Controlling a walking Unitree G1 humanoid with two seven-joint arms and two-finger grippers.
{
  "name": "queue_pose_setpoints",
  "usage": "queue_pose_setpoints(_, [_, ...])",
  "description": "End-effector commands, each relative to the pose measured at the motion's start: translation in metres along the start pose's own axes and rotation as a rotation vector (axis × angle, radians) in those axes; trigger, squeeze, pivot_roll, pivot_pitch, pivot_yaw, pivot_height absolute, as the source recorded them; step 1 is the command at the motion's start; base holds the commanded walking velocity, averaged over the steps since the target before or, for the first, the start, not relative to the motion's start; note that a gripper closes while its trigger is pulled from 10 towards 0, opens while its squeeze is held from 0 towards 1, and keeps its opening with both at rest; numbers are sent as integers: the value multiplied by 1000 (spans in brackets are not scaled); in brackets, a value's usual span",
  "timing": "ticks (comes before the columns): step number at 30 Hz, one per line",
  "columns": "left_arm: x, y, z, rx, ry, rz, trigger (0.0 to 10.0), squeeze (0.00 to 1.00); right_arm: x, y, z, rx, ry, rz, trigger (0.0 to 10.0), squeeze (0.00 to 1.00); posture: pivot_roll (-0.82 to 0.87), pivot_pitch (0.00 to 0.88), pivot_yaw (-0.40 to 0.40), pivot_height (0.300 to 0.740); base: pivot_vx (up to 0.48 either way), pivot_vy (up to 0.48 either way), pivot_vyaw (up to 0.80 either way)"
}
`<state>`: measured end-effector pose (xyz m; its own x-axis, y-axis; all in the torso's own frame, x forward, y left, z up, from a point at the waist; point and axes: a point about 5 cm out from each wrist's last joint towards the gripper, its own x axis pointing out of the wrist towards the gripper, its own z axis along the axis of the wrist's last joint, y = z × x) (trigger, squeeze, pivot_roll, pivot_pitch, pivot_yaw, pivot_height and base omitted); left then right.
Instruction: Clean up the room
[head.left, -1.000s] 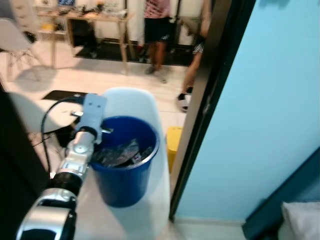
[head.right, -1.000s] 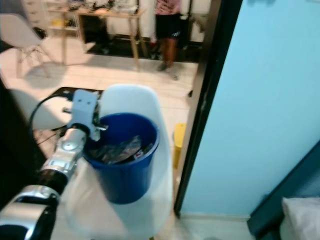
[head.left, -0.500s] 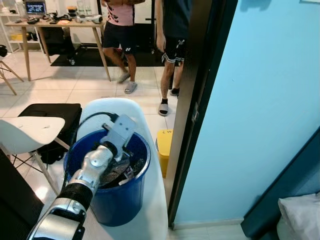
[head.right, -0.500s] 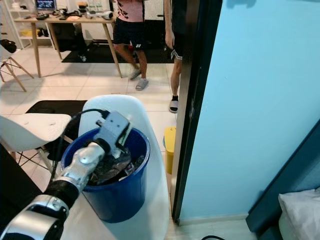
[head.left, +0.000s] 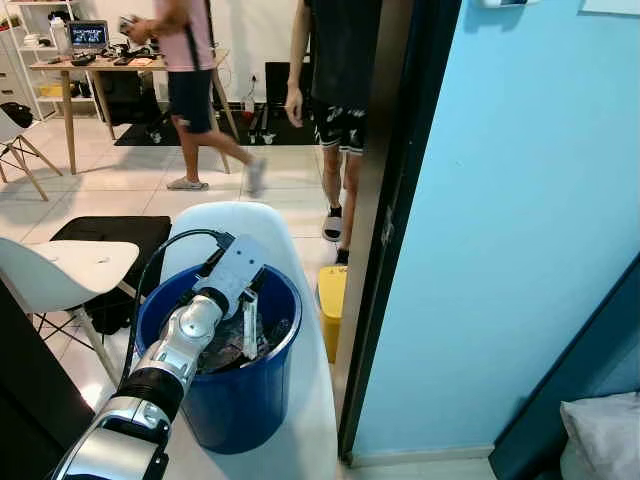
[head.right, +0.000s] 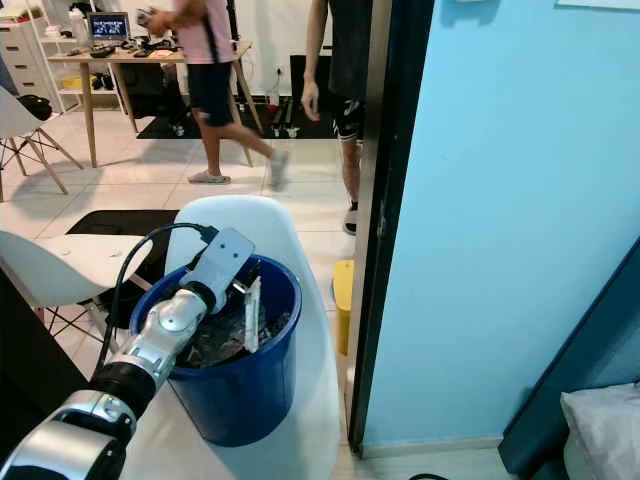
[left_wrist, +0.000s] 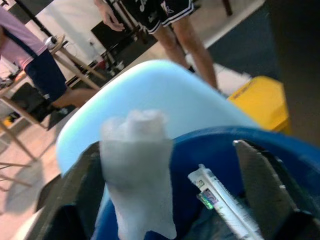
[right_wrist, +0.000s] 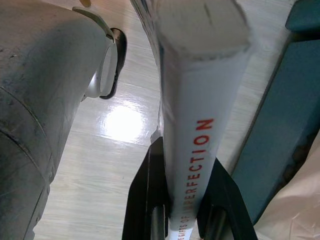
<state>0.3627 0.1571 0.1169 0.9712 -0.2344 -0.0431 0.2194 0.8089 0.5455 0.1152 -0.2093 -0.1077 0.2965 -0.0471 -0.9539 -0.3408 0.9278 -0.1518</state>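
Both people by the doorway are cut off above the chest, & the blue bucket's (head.left: 240, 400) contents are a dark jumble of wrappers, hard to sort out. The left gripper (head.left: 243, 322) is held level over the bucket, which sits on a white chair (head.left: 300, 400). In the left wrist view its 2 fingers (left_wrist: 260, 185) stand wide apart, yet a white crumpled tissue (left_wrist: 140, 185) sits against 1 finger on the inner side, hanging over the bucket's rim; can't tell if it's stuck there or just resting. A small tube-like wrapper (left_wrist: 220, 205) lies between the fingers, lower in the bucket. The right gripper (right_wrist: 185, 210) hangs low near the wooden floor, fingers closed tight on a white book (right_wrist: 200, 115) w/ red spine lettering. Compared w/ 0.5 s ago, the left arm sits about the same over the bucket, but the person in pink (head.left: 180, 60) has walked further left, toward the desk (head.left: 70, 70).
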Motion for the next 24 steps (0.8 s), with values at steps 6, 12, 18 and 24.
queue_pose_setpoints(6, [1, 22, 4, 188, 35, 108, 10000, 1000, 1, 8, 2, -11, 1, 35, 10000, 0, -52, 0, -29, 729, 0, 0, 0])
queue_pose_setpoints(12, [2, 34, 31, 258, -107, 210, 10000, 1000, 1, 8, 2, -15, 2, 35, 10000, 0, -49, 0, -33, 729, 0, 0, 0])
queue_pose_setpoints(18, [2, 38, 42, 310, -154, 251, 10000, 1000, 1, 8, 2, -18, 1, 34, 10000, 0, -47, 0, -33, 729, 0, 0, 0])
queue_pose_setpoints(24, [-5, 52, 31, 426, -41, 453, 10000, 0, 1, 8, 3, -19, -1, 35, 10000, 0, -46, 0, -33, 729, 0, 0, 0])
